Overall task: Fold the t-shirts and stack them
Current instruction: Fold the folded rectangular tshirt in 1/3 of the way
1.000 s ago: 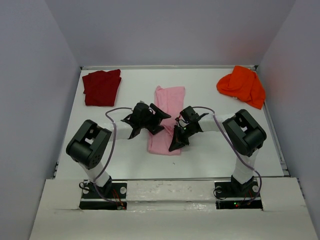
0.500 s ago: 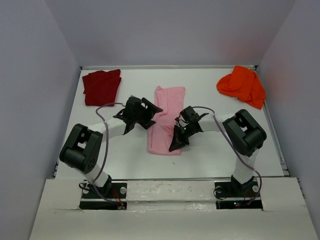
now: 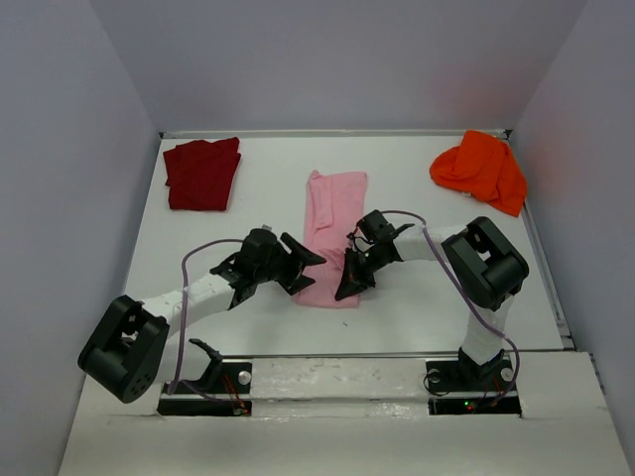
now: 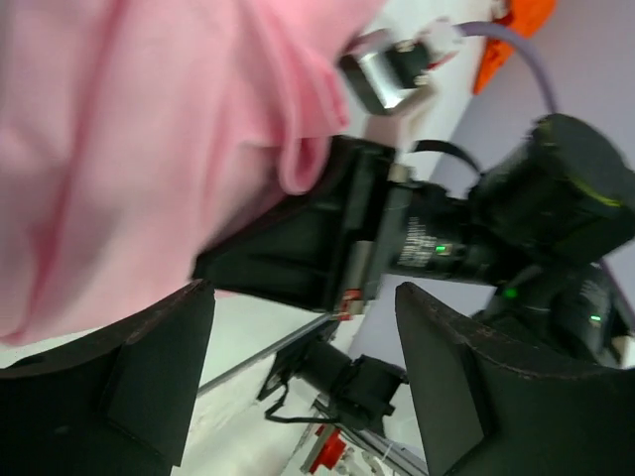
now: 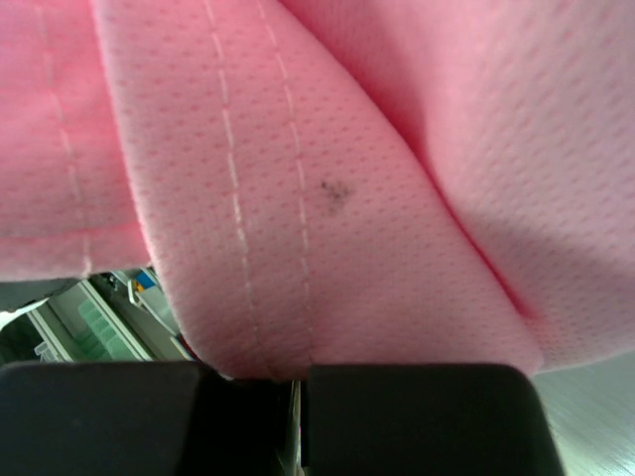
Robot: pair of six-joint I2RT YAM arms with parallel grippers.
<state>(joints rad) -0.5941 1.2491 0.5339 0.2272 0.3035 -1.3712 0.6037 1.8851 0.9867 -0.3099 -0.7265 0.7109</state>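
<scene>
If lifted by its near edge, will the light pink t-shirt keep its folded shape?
Probably not: the light pink cloth t-shirt looks floppy, creasing where the right gripper pinches it, so it would likely drape and unfold. Its thin mesh weave suggests it is light enough for one pinch.

We see a white table (image 3: 397,327) boxed in by plain pale grey walls: a back wall (image 3: 337,59), a left wall (image 3: 60,198) and a right wall (image 3: 595,218). A thin metal rim (image 3: 337,133) edges its far side, and a white ledge (image 3: 337,416) spans the near side. The light is soft and even.
</scene>
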